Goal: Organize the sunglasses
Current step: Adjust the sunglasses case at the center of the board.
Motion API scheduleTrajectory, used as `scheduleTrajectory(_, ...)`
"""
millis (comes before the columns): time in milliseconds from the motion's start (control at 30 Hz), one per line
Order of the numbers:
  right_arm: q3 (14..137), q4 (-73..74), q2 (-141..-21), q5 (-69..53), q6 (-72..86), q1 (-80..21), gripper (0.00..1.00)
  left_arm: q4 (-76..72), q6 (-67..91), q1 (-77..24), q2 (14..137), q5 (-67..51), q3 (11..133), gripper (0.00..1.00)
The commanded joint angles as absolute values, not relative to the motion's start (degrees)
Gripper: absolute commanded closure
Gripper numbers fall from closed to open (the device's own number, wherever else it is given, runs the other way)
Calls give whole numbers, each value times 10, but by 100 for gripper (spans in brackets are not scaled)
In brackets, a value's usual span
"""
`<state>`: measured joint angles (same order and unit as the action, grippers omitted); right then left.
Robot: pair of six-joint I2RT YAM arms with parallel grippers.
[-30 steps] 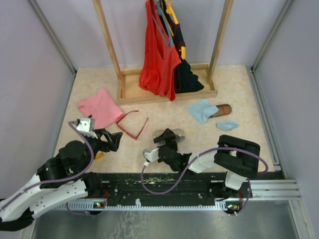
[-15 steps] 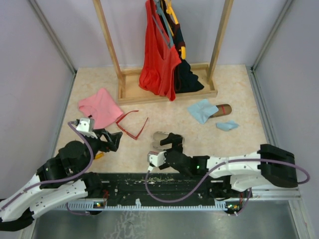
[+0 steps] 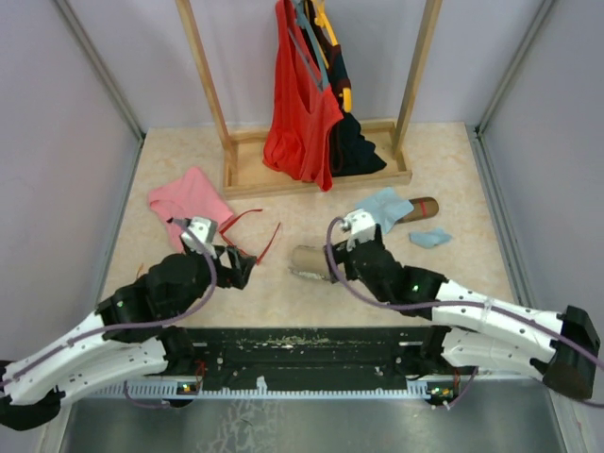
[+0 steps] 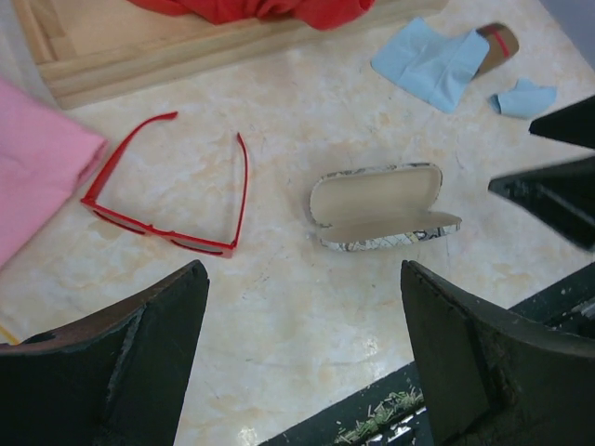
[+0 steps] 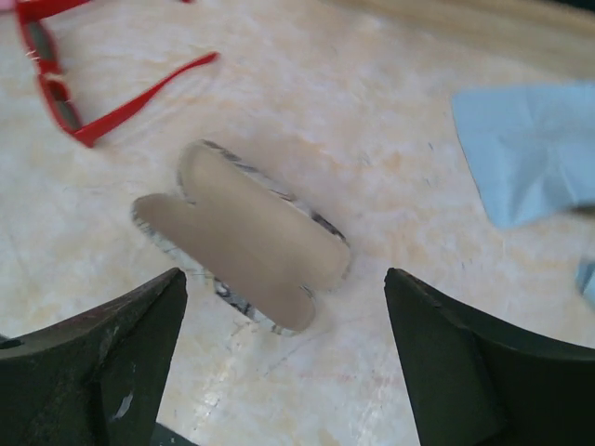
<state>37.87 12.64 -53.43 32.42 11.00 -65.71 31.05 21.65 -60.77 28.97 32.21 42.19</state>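
– Where are the sunglasses (image 4: pixel 160 230)?

– Flat on the table (image 3: pixel 444 160), left of centre, between the pink cloth (image 3: pixel 189 203) and an open patterned case (image 4: pixel 381 209). They touch neither.

– Which way do they run?

– In the left wrist view the front bar is the long axis. It slants from upper left, near the pink cloth, down to lower right, towards the case. Both red arms are unfolded and point away from the robot, towards the wooden rack base (image 4: pixel 186 56). The lenses face the near edge.

– And the left gripper (image 4: pixel 302 358)?

– Its fingers stand wide apart with nothing between them. It hangs just on the near side of the sunglasses. From above it covers part of the front bar, so only the two arms show clearly there.

– The right gripper (image 5: pixel 284 367)?

– Also spread wide and holding nothing. It is above the patterned case, which lies lining up, its two halves side by side. A corner of the sunglasses shows at the top left of that wrist view, and the light blue cloth (image 5: pixel 530 158) at the right.
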Motion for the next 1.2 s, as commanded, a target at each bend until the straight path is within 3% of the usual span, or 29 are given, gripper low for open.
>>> scheduleTrajectory(0, 361, 198, -509, 236, 374, -543, 15, 262, 238, -609, 377, 262, 436, 11)
scheduleTrajectory(167, 323, 200, -498, 135, 436, -435, 17, 217, 258, -586, 497, 218, 445, 15)
scheduleTrajectory(300, 303, 172, -505, 106, 457, -414, 18, 128, 252, -506, 562, 93, 429, 22)
scheduleTrajectory(633, 307, 123, -604, 149, 423, -410, 40, 50, 232, -467, 680, 10, 433, 27)
scheduleTrajectory(833, 315, 74, -652, 135, 395, -402, 53, 55, 231, -466, 684, 5, 419, 28)
scheduleTrajectory(1167, 319, 9, -706, 112, 374, -373, 60, 81, 230, -462, 637, 18, 404, 28)
